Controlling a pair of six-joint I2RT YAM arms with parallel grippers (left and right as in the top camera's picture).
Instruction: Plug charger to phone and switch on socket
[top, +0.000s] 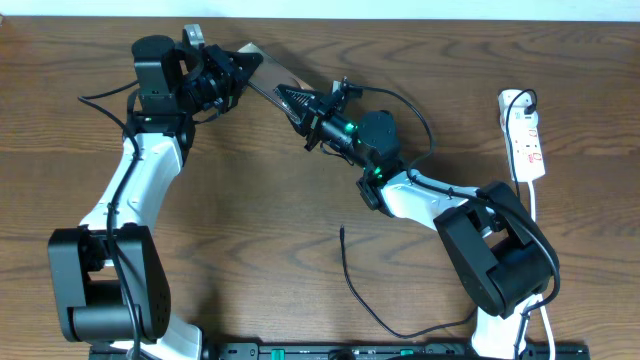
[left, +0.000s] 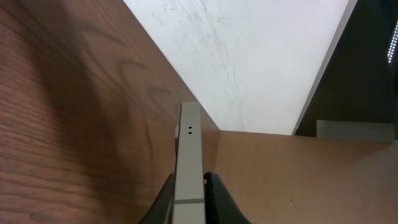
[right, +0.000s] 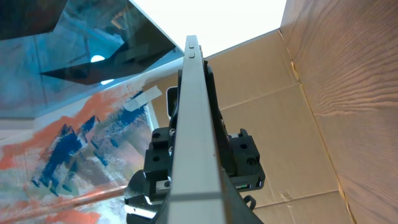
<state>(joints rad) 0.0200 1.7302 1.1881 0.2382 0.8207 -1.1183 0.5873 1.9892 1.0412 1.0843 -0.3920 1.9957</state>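
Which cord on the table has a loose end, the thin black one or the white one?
The thin black charger: its tip lies free, plugged into nothing, while the white cord runs from the socket.

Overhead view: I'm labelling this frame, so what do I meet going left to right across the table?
Left tool → phone → right tool → charger tip → power strip.

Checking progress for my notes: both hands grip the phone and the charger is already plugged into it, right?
No. The left hand and right hand grip the phone, but the overhead view shows the charger loose on the table, unplugged.
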